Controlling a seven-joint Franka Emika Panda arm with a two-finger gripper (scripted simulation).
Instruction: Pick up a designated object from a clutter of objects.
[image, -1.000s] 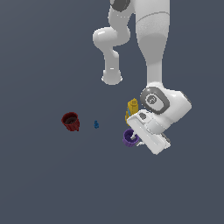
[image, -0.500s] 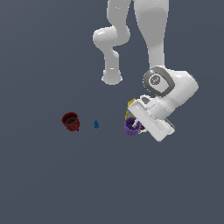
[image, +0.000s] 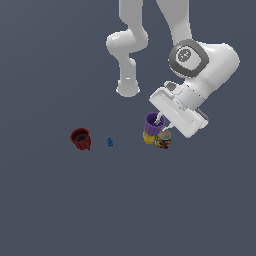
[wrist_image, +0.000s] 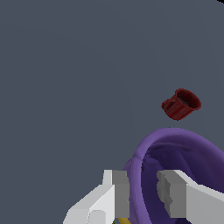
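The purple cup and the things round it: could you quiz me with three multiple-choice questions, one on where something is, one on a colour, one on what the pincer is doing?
1. Where does the dark red cup stand in the exterior view?
A. Far toward the left, apart from the rest
B. Under the arm
C. Inside the purple cup

2. What colour is the tiny piece next to the dark red cup?
A. Green
B. Blue
C. White

3. What is the pincer doing?
A. Hanging open over bare floor
B. Gripping the yellow bottle
C. Shut on the purple cup's wall

Answers: 1 A, it sits alone at the left. 2 B, it shows blue. 3 C, the wrist view shows one finger outside the rim, one inside.
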